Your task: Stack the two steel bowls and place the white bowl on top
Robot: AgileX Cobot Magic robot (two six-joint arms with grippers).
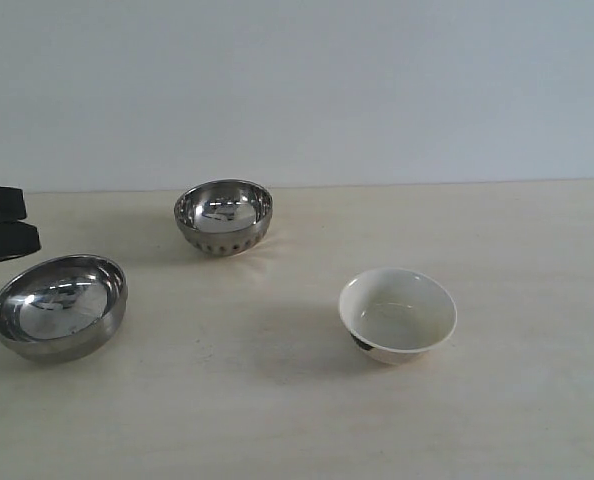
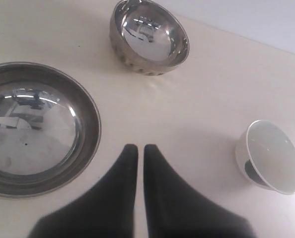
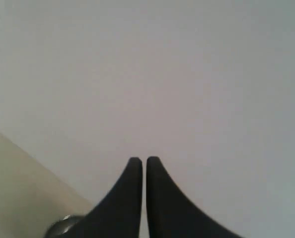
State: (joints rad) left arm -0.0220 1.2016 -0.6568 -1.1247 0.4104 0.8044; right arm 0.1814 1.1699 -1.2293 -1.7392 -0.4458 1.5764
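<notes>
The wide plain shiny steel bowl (image 1: 59, 305) sits near left; the smaller dimpled steel bowl (image 1: 223, 215) stands farther back; the glossy white ceramic bowl (image 1: 397, 313) lies right, apart; the left gripper (image 2: 140, 148) and right gripper (image 3: 144, 161) are clenched, empty.

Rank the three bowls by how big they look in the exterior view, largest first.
1. the plain steel bowl, clearly the widest.
2. the white bowl.
3. the dimpled steel bowl. It sits farthest back, so its looking smaller than the white bowl may be only distance.
</notes>
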